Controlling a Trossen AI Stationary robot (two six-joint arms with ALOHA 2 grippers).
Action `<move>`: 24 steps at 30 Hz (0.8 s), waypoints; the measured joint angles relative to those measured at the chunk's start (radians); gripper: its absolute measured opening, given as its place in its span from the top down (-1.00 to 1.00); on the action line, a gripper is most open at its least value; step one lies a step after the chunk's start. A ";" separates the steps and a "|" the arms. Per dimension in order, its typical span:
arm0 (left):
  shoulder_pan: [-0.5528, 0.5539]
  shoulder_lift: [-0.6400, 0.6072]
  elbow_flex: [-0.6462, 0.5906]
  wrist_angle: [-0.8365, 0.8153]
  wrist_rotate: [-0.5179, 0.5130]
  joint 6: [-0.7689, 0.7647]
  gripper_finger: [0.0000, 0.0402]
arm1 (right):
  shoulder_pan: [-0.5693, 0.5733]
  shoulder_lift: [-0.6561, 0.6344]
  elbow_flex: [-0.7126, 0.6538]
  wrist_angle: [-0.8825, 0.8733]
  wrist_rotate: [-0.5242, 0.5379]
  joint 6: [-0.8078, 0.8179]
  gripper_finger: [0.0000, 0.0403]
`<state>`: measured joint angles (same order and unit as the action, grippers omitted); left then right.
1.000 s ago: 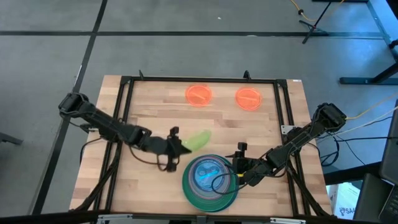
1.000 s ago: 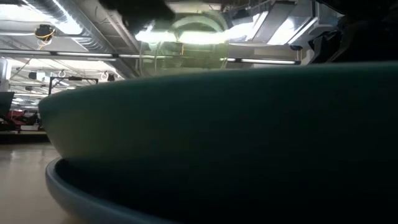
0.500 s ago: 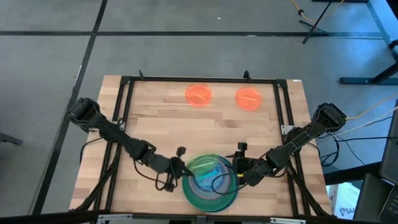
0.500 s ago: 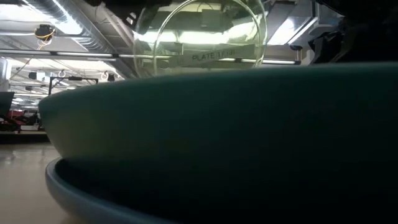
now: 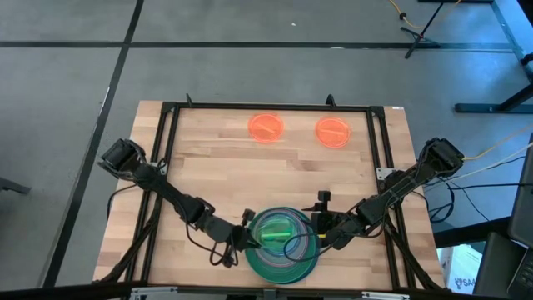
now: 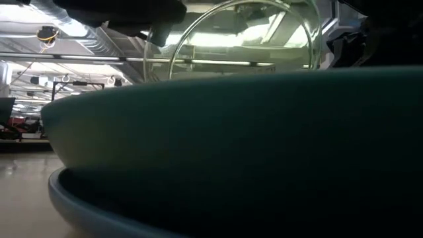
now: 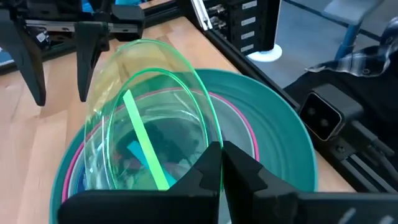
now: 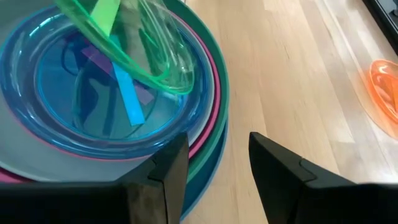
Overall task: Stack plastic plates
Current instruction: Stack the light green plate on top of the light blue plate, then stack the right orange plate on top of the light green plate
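From my low camera the dark rim of the plate stack [image 6: 231, 145] blocks nearly the whole table, so I can't see either orange plate there, and the neon green plate [image 6: 241, 33] is cut off above.

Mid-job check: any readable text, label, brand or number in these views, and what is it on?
None is readable.
Neon green plate, pinched by the left gripper above the stack: it carries a green strip, no text legible.
Blue strip in the stack's blue plate: no lettering visible.
Orange plates: no markings visible.
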<state>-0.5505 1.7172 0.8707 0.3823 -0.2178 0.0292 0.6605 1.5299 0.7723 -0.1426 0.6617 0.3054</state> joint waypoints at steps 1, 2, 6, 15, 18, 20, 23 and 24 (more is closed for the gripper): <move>0.001 0.000 0.000 0.003 0.000 0.000 0.97 | 0.000 0.000 0.000 -0.004 0.000 0.000 0.20; 0.001 0.000 0.000 0.003 -0.001 0.000 0.95 | 0.000 0.000 0.000 -0.007 0.000 0.000 0.20; 0.002 0.000 0.000 0.003 0.000 -0.001 0.79 | 0.000 0.000 0.000 -0.012 0.000 0.000 0.20; -0.012 0.000 0.000 -0.023 -0.001 -0.062 0.43 | 0.000 -0.006 0.006 -0.071 0.000 0.009 0.20; -0.028 0.000 0.000 -0.070 -0.011 -0.113 0.42 | -0.002 -0.025 0.046 -0.194 0.002 0.071 0.20; -0.043 0.000 -0.001 -0.073 -0.054 -0.145 0.43 | -0.013 -0.037 0.078 -0.294 0.004 0.122 0.20; -0.071 0.000 -0.001 -0.073 -0.155 -0.150 0.43 | -0.043 -0.055 0.105 -0.424 0.011 0.186 0.20; -0.081 0.000 -0.001 -0.073 -0.192 -0.143 0.43 | -0.060 -0.064 0.107 -0.455 0.010 0.197 0.20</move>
<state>-0.6314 1.7172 0.8700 0.3092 -0.4101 -0.1136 0.6001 1.4662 0.8791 -0.5973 0.6721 0.5023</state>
